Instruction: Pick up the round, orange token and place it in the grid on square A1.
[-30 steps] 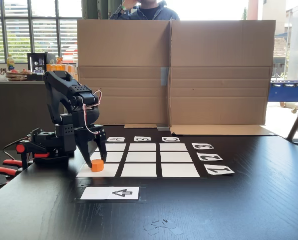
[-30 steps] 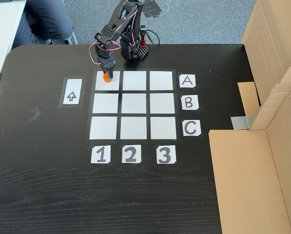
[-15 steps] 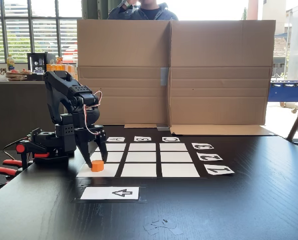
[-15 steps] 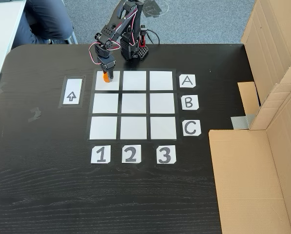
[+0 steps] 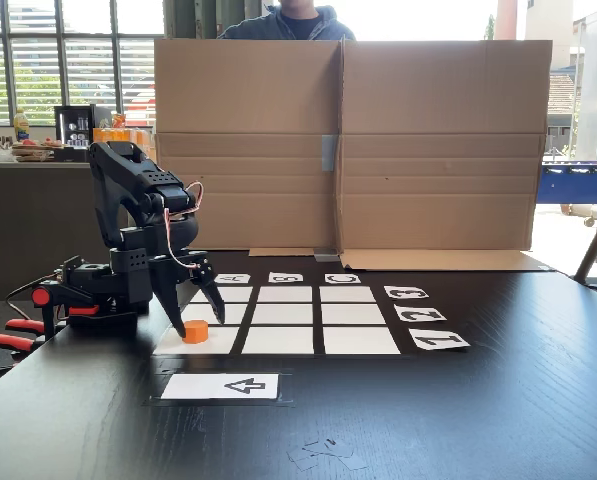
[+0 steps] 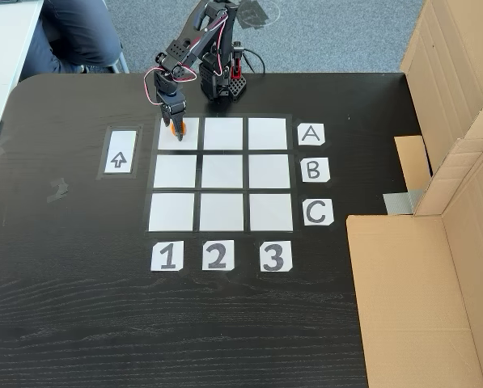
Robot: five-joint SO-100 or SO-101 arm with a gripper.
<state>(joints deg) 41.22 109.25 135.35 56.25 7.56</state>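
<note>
From the low fixed view the token [image 5: 195, 331] sits flat on square A1 [image 5: 200, 338] with the gripper [image 5: 200, 322] spread wide around it, released, and from above it [image 6: 173, 127] lies inside the grid [image 6: 221, 171] corner, apparently delivered.

Behind my black wooden desk [image 5: 498, 400] I see a cardboard screen [image 5: 348, 145], daylit louvred windows [image 5: 38, 60], and grey floor [image 6: 330, 36].

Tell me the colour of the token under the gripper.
Bright orange token, clearest in the low fixed view.
</note>
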